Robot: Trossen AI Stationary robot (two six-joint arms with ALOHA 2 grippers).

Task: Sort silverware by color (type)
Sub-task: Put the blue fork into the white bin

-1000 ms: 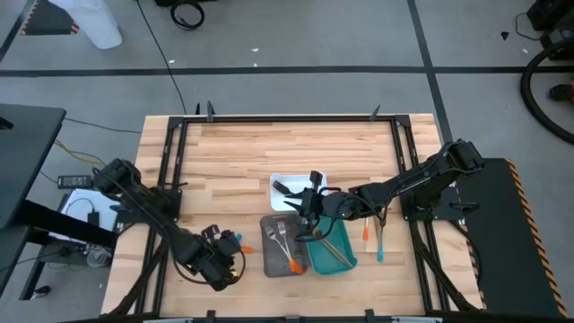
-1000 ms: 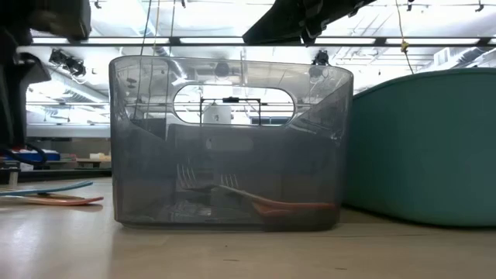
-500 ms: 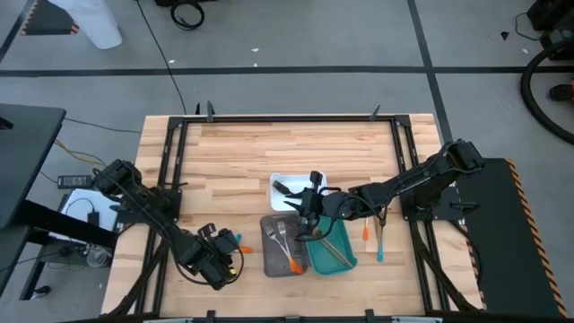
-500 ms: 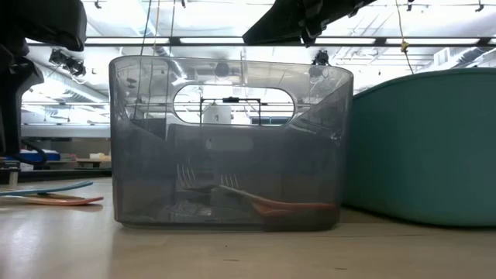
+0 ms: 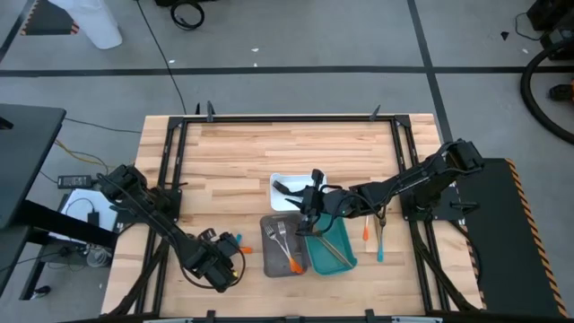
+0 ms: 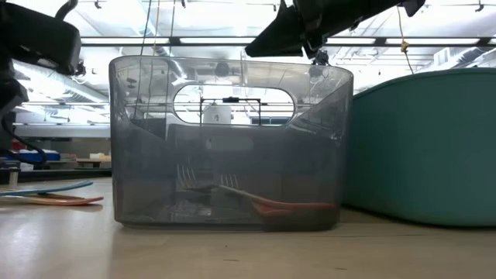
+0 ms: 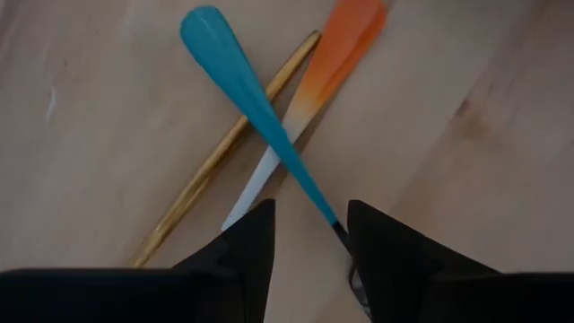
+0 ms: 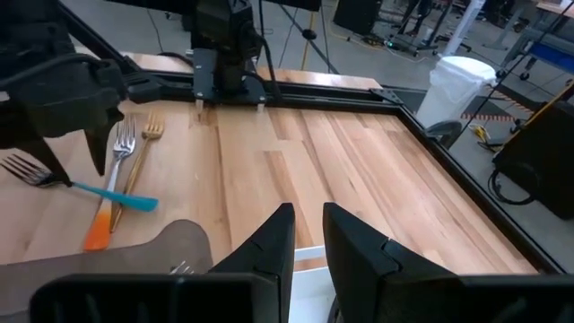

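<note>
We see the small silverware spread over several spots. In the left wrist view a teal-handled utensil (image 7: 256, 117) lies crossed over an orange-handled fork (image 7: 314, 81) and a slim gold-bronze metal utensil (image 7: 224, 152) on the light wooden table (image 7: 466, 135). The left gripper (image 7: 309, 242) hangs just above the teal handle, near the table's front left edge, its two dark fingers (image 7: 251, 242) spread with bare wood between them and holding nothing.

From above, this cluster is mostly hidden under the left gripper (image 5: 218, 262); only bits of teal and orange show. That view gives us the rest: a grey rectangular tray (image 5: 272, 257) holding silver-headed forks (image 5: 280, 234) with orange handles, a teal rectangular tray (image 5: 348, 261) with gold utensils in it, a white rectangular tray (image 5: 280, 182) behind them, and two more pieces, an orange-handled utensil (image 5: 366, 231) and a blue-handled utensil (image 5: 379, 244), loose on the wood to the right.

The right gripper (image 5: 314, 208) hovers over the trays; its own wrist view shows its fingers (image 8: 269, 238) narrowly parted and empty.

The low view looks through the grey tray's translucent wall (image 6: 232, 139) at a fork inside.
</note>
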